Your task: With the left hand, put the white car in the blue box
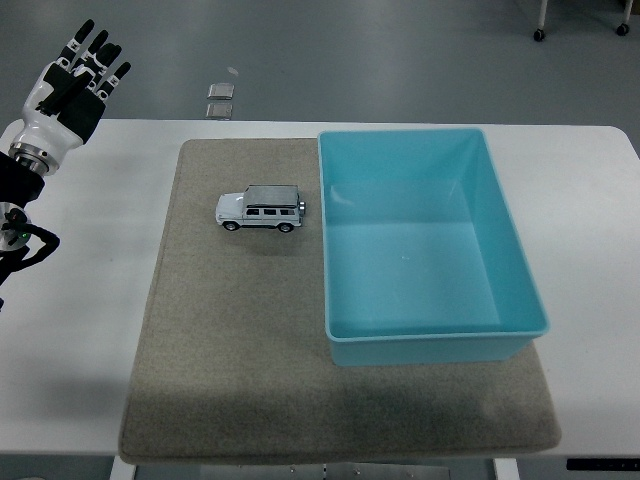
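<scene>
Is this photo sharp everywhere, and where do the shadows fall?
The head view is evenly lit and sharp: the white car and blue box show crisp edges, no glare. A faint shadow sits under the car on the grey mat, and a darker band crosses the mat's near edge. The left hand looks unblurred too.

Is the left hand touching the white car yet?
Apart. The head view shows the left hand raised at the table's far left corner, with bare mat between it and the white car.
</scene>
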You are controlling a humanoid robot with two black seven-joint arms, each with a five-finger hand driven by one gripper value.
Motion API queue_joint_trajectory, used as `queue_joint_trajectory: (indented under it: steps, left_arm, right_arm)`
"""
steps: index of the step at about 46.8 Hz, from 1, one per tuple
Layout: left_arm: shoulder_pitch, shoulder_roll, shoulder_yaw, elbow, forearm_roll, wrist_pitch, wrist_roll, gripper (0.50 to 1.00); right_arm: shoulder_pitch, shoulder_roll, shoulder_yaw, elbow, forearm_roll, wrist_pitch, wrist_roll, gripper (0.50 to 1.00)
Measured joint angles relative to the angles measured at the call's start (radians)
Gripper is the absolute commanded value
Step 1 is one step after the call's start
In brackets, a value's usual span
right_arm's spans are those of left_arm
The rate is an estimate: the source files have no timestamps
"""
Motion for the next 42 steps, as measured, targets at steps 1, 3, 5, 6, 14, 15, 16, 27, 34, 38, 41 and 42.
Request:
queue_joint_trajectory:
  steps: [1, 3, 5, 6, 14, 15, 16, 27, 34, 38, 41, 42]
  left_arm:
    - [-0.003, 0.005, 0.011, -0.003, 0.001, -0.001, 0.0, 0.988]
    - [-0.011, 0.023, 0.032, -0.008, 0.005, -0.001, -0.003, 0.984]
    - [-0.019, 0.042, 0.063, -0.018, 0.01, -0.001, -0.007, 0.984]
    - [-0.024, 0.053, 0.079, -0.023, 0.012, 0.0, -0.009, 0.984]
    - [-0.076, 0.12, 0.218, -0.093, 0.017, 0.003, -0.012, 0.973]
    - [-0.082, 0.129, 0.235, -0.104, 0.018, 0.003, -0.012, 0.971]
    - [-0.09, 0.141, 0.252, -0.117, 0.02, 0.003, -0.012, 0.966]
    - [-0.122, 0.17, 0.33, -0.19, 0.19, 0.006, -0.012, 0.928]
    - [-0.117, 0.168, 0.328, -0.201, 0.367, 0.006, -0.012, 0.93]
    - [-0.117, 0.169, 0.327, -0.204, 0.441, 0.006, -0.013, 0.93]
    - [-0.117, 0.17, 0.327, -0.217, 0.509, 0.006, -0.013, 0.932]
    - [-0.117, 0.17, 0.328, -0.222, 0.538, 0.006, -0.013, 0.932]
  right_arm:
    - [0.0, 0.0, 0.0, 0.0, 0.0, 0.0, 0.0, 0.936]
    - [0.0, 0.0, 0.0, 0.0, 0.0, 0.0, 0.0, 0.936]
    - [0.0, 0.0, 0.0, 0.0, 0.0, 0.0, 0.0, 0.936]
    - [0.0, 0.0, 0.0, 0.0, 0.0, 0.0, 0.0, 0.936]
    - [0.0, 0.0, 0.0, 0.0, 0.0, 0.0, 0.0, 0.936]
    - [0.0, 0.0, 0.0, 0.0, 0.0, 0.0, 0.0, 0.936]
    - [-0.001, 0.0, 0.0, 0.0, 0.0, 0.0, 0.0, 0.936]
    - [0.0, 0.0, 0.0, 0.001, 0.0, 0.0, 0.0, 0.936]
    - [0.0, 0.0, 0.0, 0.0, 0.0, 0.0, 0.0, 0.936]
    - [0.0, 0.0, 0.0, 0.0, 0.0, 0.0, 0.0, 0.936]
    - [0.0, 0.0, 0.0, 0.0, 0.0, 0.0, 0.0, 0.936]
    - [0.0, 0.0, 0.0, 0.0, 0.0, 0.0, 0.0, 0.936]
